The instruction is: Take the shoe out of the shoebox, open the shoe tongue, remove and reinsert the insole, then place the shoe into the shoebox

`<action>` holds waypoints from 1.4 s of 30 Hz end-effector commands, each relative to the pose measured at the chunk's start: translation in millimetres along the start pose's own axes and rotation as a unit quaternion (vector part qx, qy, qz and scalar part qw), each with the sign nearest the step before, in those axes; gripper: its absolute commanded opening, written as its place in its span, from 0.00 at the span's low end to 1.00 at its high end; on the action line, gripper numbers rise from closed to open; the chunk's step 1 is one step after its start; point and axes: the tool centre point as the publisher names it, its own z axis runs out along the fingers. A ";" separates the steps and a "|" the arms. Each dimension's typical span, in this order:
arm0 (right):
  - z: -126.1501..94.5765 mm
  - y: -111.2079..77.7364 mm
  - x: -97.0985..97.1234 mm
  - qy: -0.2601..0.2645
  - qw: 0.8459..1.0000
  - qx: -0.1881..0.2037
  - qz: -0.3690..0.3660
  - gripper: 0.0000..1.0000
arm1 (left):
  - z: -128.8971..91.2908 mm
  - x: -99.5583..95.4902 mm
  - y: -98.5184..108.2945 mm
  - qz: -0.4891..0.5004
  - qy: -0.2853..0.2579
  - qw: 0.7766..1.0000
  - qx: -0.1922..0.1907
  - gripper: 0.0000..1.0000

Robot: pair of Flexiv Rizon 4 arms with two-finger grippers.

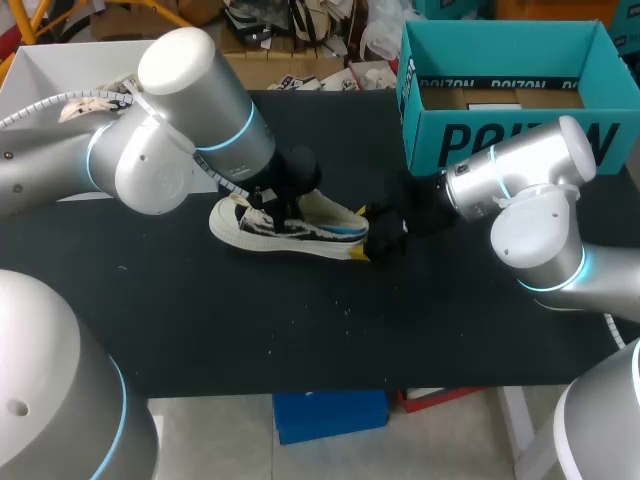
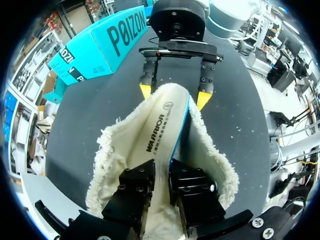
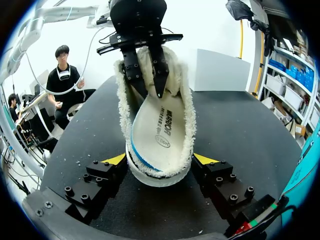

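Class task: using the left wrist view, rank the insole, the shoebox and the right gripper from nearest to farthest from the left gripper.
1. insole: just below the left gripper, inside the shoe.
2. right gripper: straight ahead, clasping the shoe's far end.
3. shoebox: farthest, beyond the right gripper and off to one side of it.

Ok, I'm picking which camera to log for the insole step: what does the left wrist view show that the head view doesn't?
Only the left wrist view shows the insole inside the fleecy lining, with the left tool partly open above it. Only the head view shows the shoe's patterned outer side and the shoebox's open top. Both show the shoe on the black table, gripped at one end by the right tool.
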 end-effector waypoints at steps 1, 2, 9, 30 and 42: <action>-0.8 -3.7 -3.4 -0.001 1.000 0.001 0.001 0.00 | -3.0 0.2 2.6 0.004 0.003 1.000 0.005 0.23; -0.8 -3.7 -3.4 -0.001 1.000 0.001 0.001 0.00 | -2.8 0.1 2.4 0.005 0.004 1.000 0.005 0.24; -0.8 -3.7 -3.4 -0.001 1.000 0.001 0.001 0.00 | -0.9 0.6 -0.2 0.021 0.022 0.999 0.016 0.38; -0.8 -3.7 -3.4 -0.001 1.000 0.001 0.001 0.00 | 19.8 8.3 -11.1 0.026 0.013 0.997 -0.071 0.47; -0.8 -3.7 -3.4 -0.001 1.000 0.001 0.001 0.00 | 27.0 4.1 -13.2 0.031 0.025 0.995 -0.088 0.50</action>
